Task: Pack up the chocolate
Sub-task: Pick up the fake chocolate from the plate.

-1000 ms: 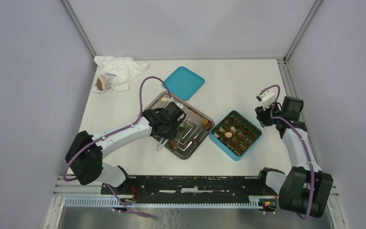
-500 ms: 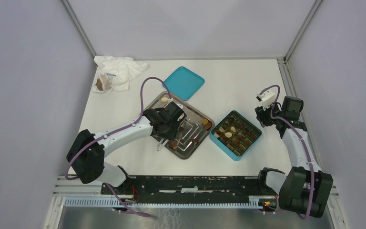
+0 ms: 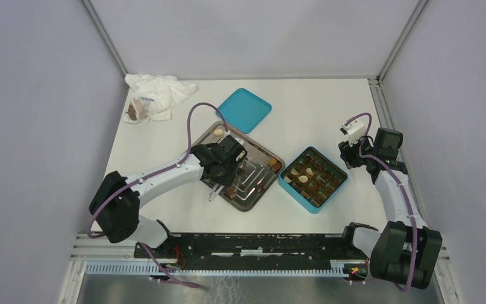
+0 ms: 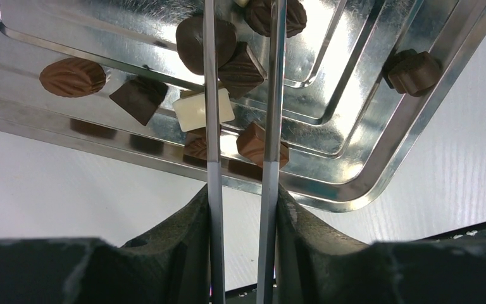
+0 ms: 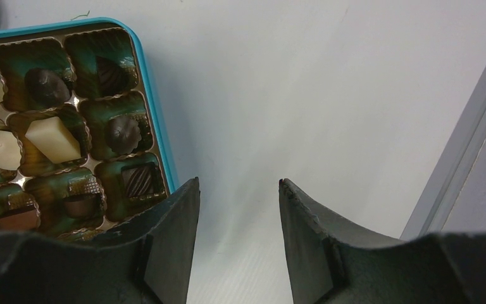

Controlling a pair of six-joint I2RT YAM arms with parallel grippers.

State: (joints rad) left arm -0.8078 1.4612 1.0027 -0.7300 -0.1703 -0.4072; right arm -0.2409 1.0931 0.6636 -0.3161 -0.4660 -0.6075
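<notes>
The chocolate [image 4: 240,69] lies on the steel tray [image 4: 367,158] — one dark cube sits between the narrowly parted blades of our left gripper [image 4: 242,19], a corner turned toward the wrist. Whether it is pinched, we cannot tell. Our right gripper [image 5: 239,183] hangs partly open over the surface [image 5: 329,95] beside the teal box [image 5: 164,145].

This looks like a robot lab, not a home. A white table [image 3: 304,107] sits inside plain pale walls [image 3: 31,126] with metal bars [image 3: 104,38] at the corners. A left arm [image 3: 158,180] and a right arm [image 3: 392,190] are bolted to a black rail [image 3: 253,244].
</notes>
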